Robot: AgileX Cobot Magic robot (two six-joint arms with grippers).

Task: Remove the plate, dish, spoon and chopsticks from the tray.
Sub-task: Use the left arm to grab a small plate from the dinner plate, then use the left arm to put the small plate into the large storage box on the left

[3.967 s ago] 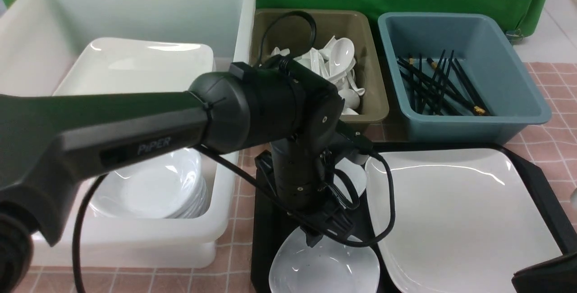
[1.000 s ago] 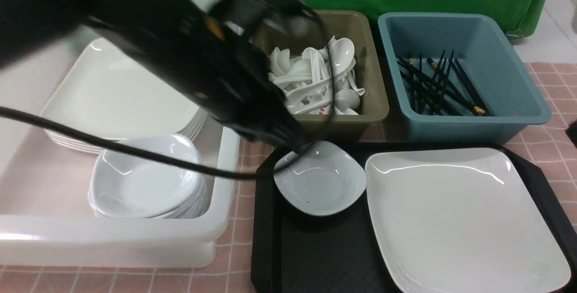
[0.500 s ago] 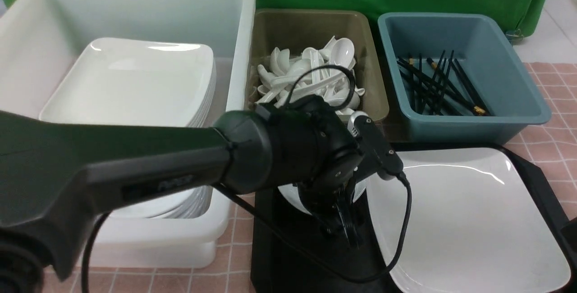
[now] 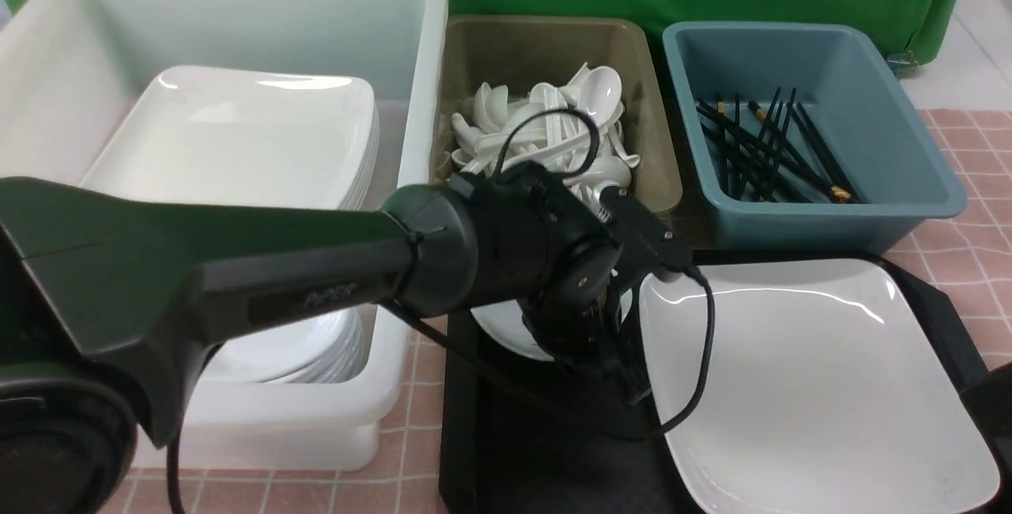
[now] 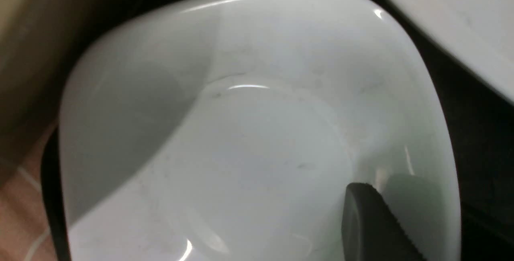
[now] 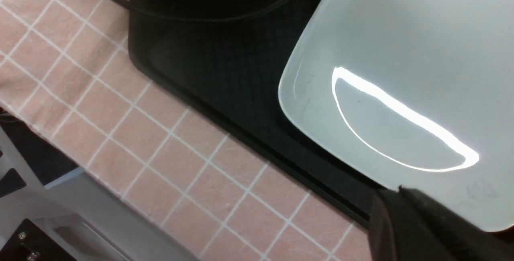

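The small white dish (image 4: pixel 506 332) sits at the back left of the black tray (image 4: pixel 474 451), mostly hidden behind my left wrist. My left gripper (image 4: pixel 626 383) is down at the dish's right rim. In the left wrist view one finger (image 5: pixel 369 221) lies against the inside wall of the dish (image 5: pixel 249 152); the other is hidden under the rim. The large white plate (image 4: pixel 806 387) fills the tray's right side. My right gripper (image 6: pixel 399 192) hangs shut over the plate's near edge (image 6: pixel 401 52), holding nothing. No spoon or chopsticks show on the tray.
A big white tub (image 4: pixel 419 182) on the left holds stacked plates (image 4: pixel 237 134) and stacked dishes (image 4: pixel 277 352). Behind the tray stand a brown bin (image 4: pixel 660 174) with several spoons and a blue bin (image 4: pixel 909 190) with several chopsticks. Pink checked cloth covers the table.
My left arm has dropped and shifted a little at the dish on the tray, and its fingers now straddle the dish's right rim. The plate keeps its place; the dish has slid a little to the back left.
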